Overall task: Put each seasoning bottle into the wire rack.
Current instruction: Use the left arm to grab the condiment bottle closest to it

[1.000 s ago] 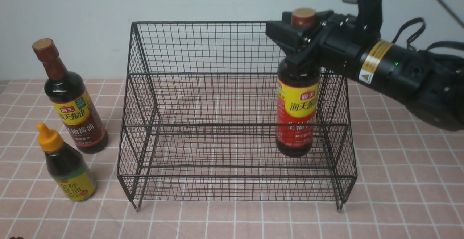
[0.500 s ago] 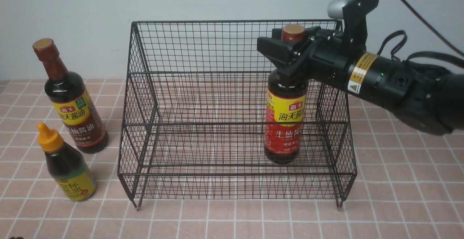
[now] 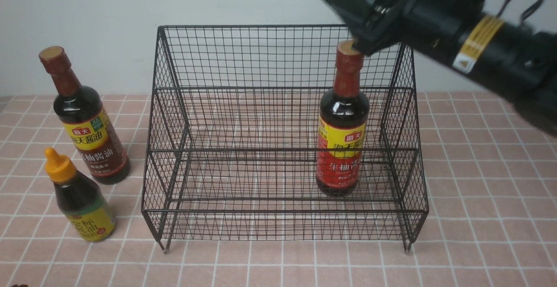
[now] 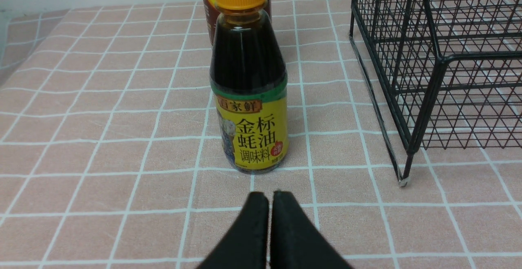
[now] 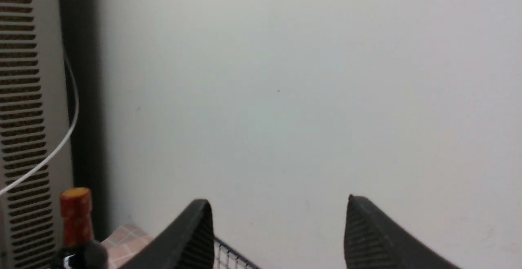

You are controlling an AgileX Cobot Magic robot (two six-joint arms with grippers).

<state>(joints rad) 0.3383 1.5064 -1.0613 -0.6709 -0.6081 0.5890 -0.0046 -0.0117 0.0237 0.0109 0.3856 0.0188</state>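
One tall bottle stands upright inside the wire rack, right of centre. The right gripper hovers above its cap, jaws apart, empty. At far left, the second tall bottle and the short bottle wait outside. The left gripper, fingers pressed together, faces the short one and must open first.

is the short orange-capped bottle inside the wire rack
No, the short orange-capped bottle stands on the table outside the wire rack, off its left side.

Pink tablecloth (white grid); pale wall behind.
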